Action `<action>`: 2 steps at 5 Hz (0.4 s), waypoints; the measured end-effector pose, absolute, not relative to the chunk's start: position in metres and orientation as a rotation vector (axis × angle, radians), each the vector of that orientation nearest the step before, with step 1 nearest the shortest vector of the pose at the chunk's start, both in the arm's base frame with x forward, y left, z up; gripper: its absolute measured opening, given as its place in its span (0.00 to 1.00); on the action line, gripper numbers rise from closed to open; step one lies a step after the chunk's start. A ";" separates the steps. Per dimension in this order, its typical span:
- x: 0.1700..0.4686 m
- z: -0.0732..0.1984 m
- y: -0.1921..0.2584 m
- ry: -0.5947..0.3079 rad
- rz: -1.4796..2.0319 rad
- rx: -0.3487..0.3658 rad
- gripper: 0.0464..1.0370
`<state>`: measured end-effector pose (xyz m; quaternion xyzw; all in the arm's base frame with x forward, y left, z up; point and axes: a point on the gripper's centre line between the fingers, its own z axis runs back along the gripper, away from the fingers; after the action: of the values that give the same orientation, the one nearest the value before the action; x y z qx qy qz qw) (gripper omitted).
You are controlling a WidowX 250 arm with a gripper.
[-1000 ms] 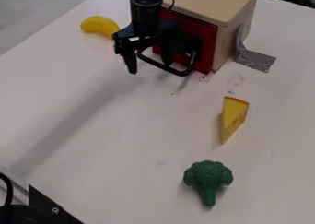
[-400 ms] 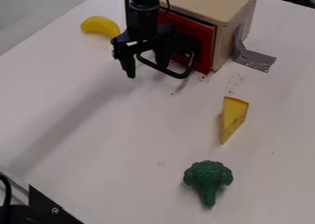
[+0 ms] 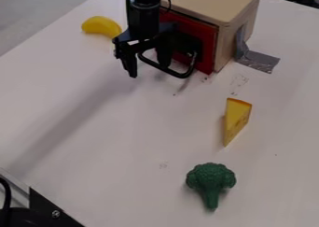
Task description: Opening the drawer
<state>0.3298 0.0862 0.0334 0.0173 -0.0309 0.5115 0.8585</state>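
I have my gripper at the drawer's handle, fingers wide apart. Cheese sits nearer the drawer than broccoli.

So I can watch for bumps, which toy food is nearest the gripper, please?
The curved yellow banana, near the picture's top left; the cheese wedge and broccoli lie farther away.

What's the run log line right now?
hand open at black handle | red drawer front close to box | cheese, broccoli on table
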 end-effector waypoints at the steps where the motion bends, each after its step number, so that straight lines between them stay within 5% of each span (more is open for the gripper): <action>1: 0.335 0.034 0.087 -0.058 1.074 0.038 0.96; 2: 0.342 0.023 0.089 -0.045 1.085 0.042 0.96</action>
<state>0.3416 0.0894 0.0233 0.0199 -0.0213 0.5161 0.8560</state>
